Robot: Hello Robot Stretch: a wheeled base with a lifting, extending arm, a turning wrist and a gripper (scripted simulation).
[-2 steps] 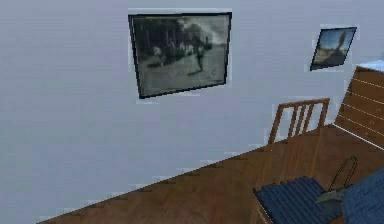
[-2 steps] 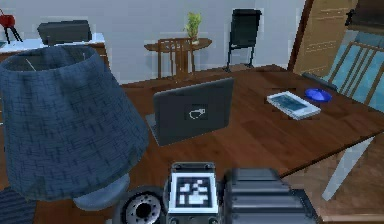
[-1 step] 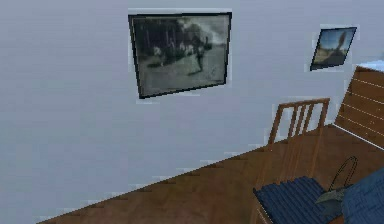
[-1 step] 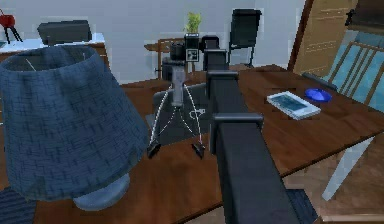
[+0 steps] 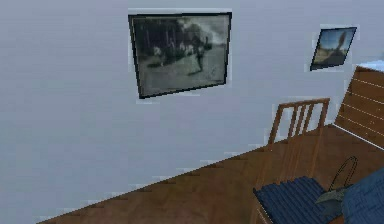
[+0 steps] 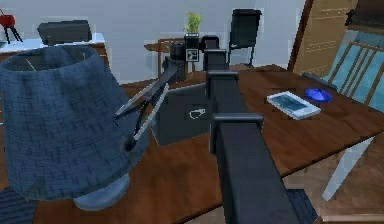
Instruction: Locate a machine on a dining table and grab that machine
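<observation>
A dark grey machine [image 6: 183, 113], flat-faced with a small white mark on the side turned toward the camera, is standing nearly upright on the brown wooden dining tabletop [image 6: 300, 140] in the arm side view. It is sitting around the middle of the tabletop, with its lower edge resting on the wood. The tabletop is stretching from the view's lower left to its right edge, and a white leg is showing under its near right corner.
</observation>
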